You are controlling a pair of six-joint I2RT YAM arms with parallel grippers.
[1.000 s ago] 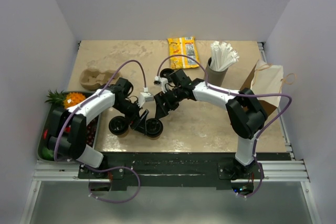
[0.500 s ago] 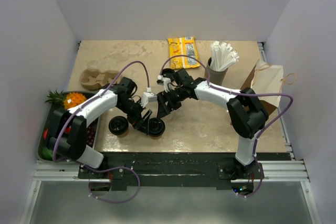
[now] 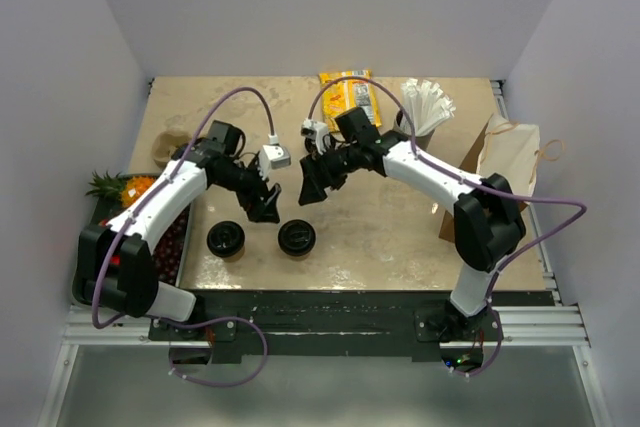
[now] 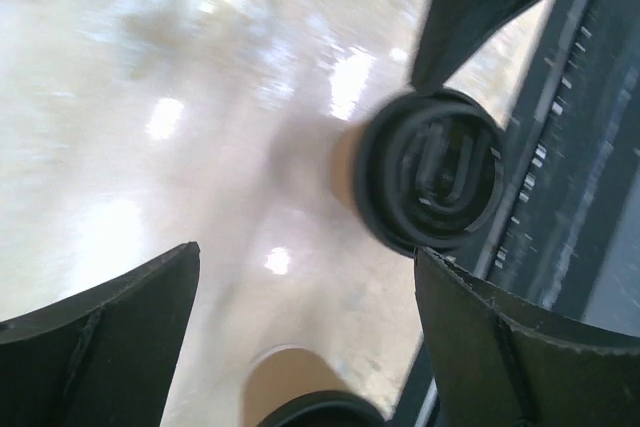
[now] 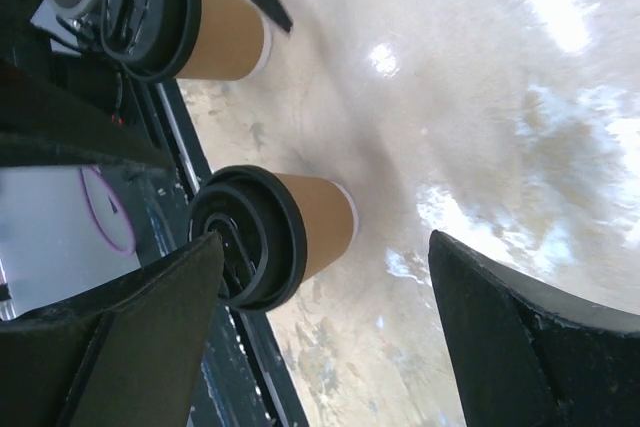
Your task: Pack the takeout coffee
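Your left gripper (image 3: 268, 209) and right gripper (image 3: 308, 192) hang spread wide and empty behind the left cup (image 3: 226, 239) and right cup (image 3: 297, 237), which stand lidded, side by side at the table (image 3: 400, 237) front, one within each arm's reach.

Up top, fixed high behind the arm bases, looking down on the whole table (image 3: 400, 237), far enough back to catch both arms end to end. On the left wrist, parked right behind the left gripper (image 4: 305, 252), peering down between its wide-apart jaws, super close and kinda blurry. Same deal behind the right gripper (image 5: 325, 239), just angled more sideways. Shared across all three: the two lidded cups (image 3: 296, 237) just past the pincer tips.
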